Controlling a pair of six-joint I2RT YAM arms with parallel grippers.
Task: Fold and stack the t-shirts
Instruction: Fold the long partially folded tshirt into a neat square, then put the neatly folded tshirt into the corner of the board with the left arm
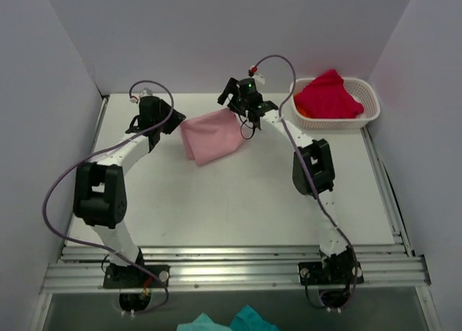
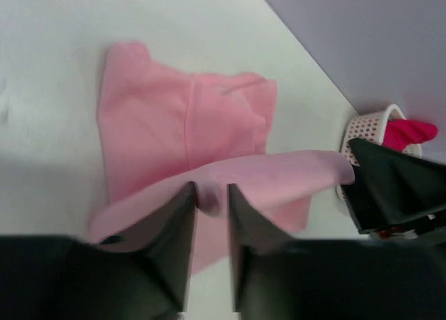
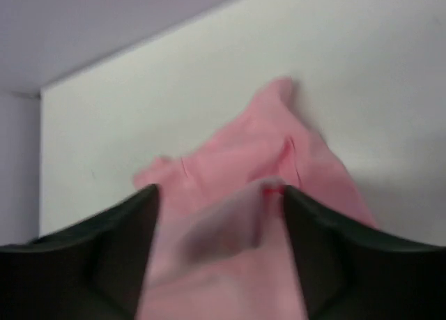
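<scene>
Top external view showed the pink t-shirt (image 1: 211, 136) as a soft, matte cotton shape, folded into a rough rectangle with one slanted edge. It lay on the smooth white table (image 1: 238, 201), well apart from the white plastic lattice basket (image 1: 372, 104), on the side of the basket toward my left arm. The crimson t-shirt (image 1: 328, 94) sat bunched in a peaked heap inside that basket, rising above its rim.

My right gripper (image 1: 236, 109) hung at the pink shirt's corner nearest the basket, and my left gripper (image 1: 172, 122) at the edge farthest from it.

From the left wrist, a limp band of pink cloth ran from my fingers (image 2: 178, 229) toward the basket, raised above flatter layers marked by one straight seam. Those fingers stood a narrow gap apart with a fold of cloth in it. Whether they pinched it I could not tell.

From the right wrist, my fingers (image 3: 327, 250) stood wide apart, released, with blurred pink cloth lying loose between them.

The basket sat close to the back wall and the table's side edge. A broad stretch of tabletop lay on the side of the pink shirt away from the basket's wall, toward my arm bases.
</scene>
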